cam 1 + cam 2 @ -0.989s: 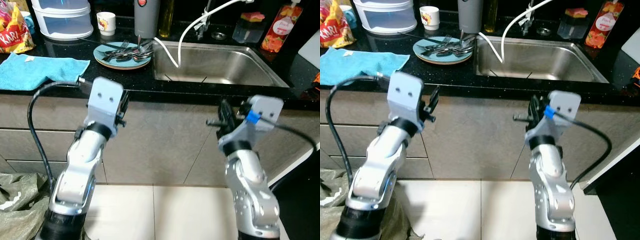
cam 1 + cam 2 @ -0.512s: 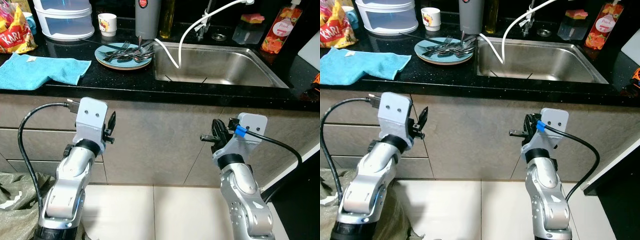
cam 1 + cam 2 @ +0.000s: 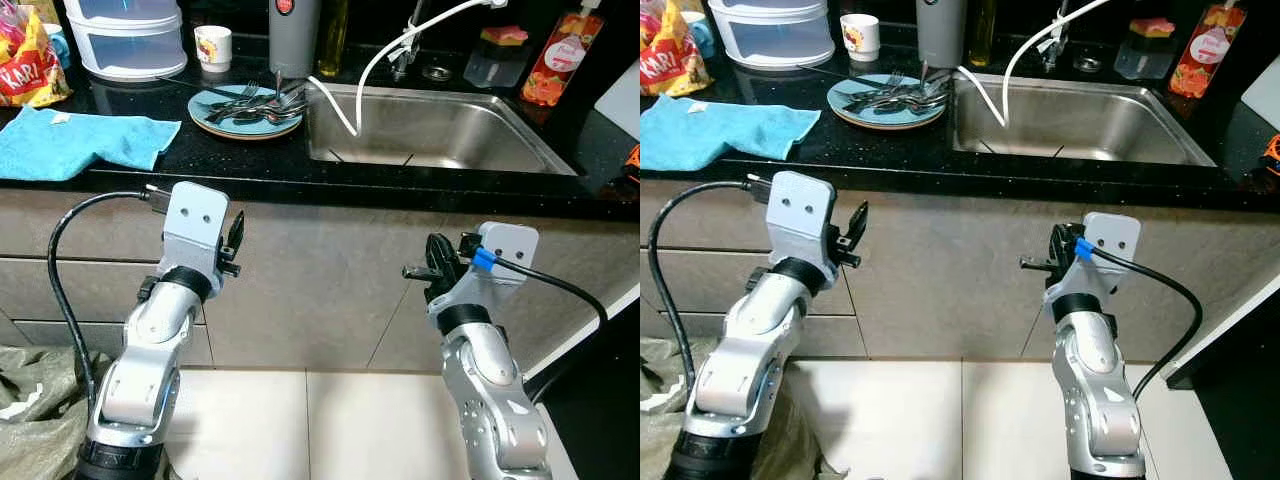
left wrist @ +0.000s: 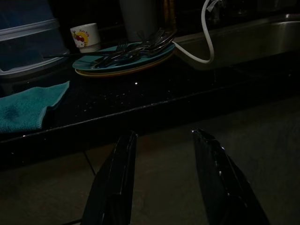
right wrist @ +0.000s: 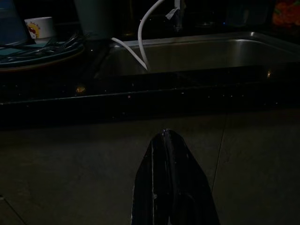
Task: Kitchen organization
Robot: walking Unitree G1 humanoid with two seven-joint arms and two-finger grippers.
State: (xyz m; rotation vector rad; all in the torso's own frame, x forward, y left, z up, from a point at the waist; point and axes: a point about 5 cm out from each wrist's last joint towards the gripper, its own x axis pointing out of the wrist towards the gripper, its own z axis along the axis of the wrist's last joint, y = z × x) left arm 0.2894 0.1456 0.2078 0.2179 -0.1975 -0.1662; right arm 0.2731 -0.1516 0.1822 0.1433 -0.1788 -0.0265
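Cutlery [image 3: 262, 103] is heaped on the blue plate [image 3: 215, 113] on the black countertop [image 3: 250, 160], just left of the steel sink [image 3: 430, 130], and I judge that pile to be what wants sorting. It lies forward of both my grippers, which hang a little above counter height in front of the grey cabinet fronts [image 3: 330, 290].

My left gripper [image 3: 233, 245] is the nearer one, almost straight in front of the plate; in its wrist view the fingers [image 4: 117, 183] stand apart with nothing between them. My right gripper [image 3: 432, 270] sits in front of the sink, fingers pressed together and empty.

The forks and spoons mostly lie with their long axes running left to right across the plate, handles fanning toward the sink. To get there I reckon the left arm is already clear of the counter lip and can reach forward.

Room is fair: a blue cloth [image 3: 85, 140] lies to the left of the plate, a small mug [image 3: 212, 46] and grey canister [image 3: 292, 35] behind it, and a white hose [image 3: 350, 95] droops into the sink alongside.
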